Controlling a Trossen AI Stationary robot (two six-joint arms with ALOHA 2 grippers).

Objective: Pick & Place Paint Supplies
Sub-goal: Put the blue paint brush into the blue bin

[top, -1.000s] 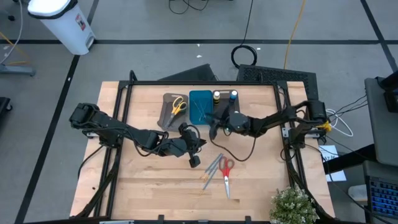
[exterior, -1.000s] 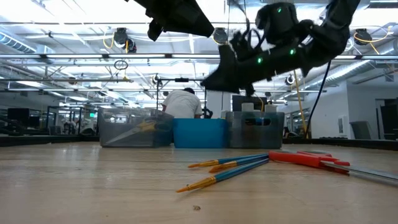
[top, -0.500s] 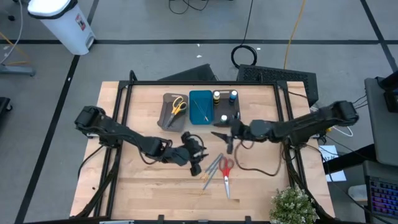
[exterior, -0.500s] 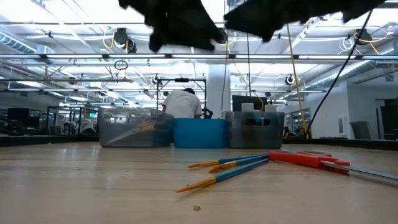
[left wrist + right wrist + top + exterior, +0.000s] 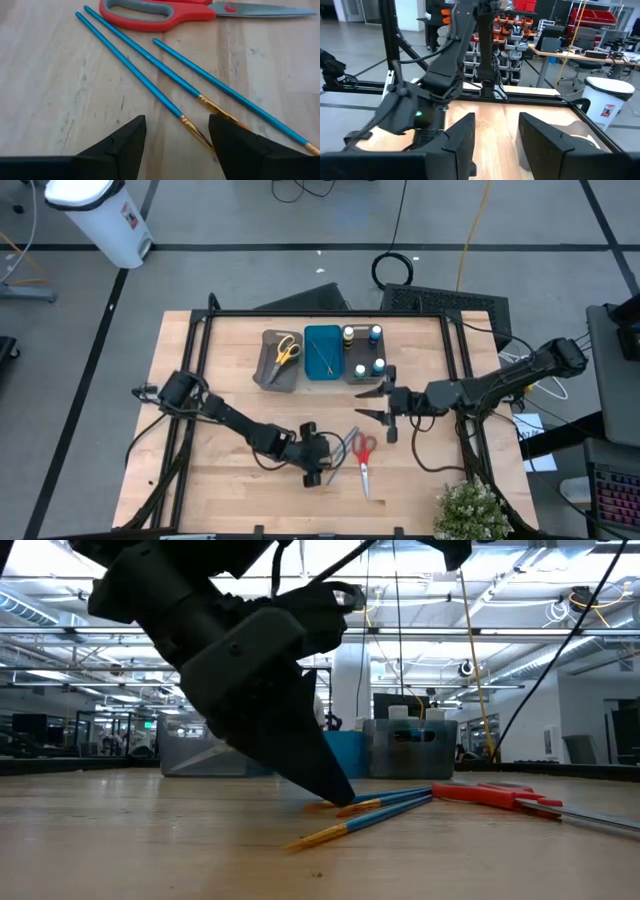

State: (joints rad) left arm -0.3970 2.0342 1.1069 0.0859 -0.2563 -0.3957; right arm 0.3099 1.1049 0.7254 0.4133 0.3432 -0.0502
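Brushes [image 5: 165, 82] lie loose beside the red scissors [image 5: 165, 10], so the left gripper [image 5: 176, 132] descends with fingers spread wide to straddle one.

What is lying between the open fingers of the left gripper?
In the left wrist view, the gold tip end of one blue brush lies between the left gripper's fingers, on bare wood.

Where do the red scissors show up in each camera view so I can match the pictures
High view: the red scissors lie on the table's near-middle, right of the left gripper.
Low view: handles at right, blades running off right.
Left wrist view: along the top edge, beyond the open fingers.
Right wrist view: not in it.
Shared landmark: the blue brushes lying beside the scissors.
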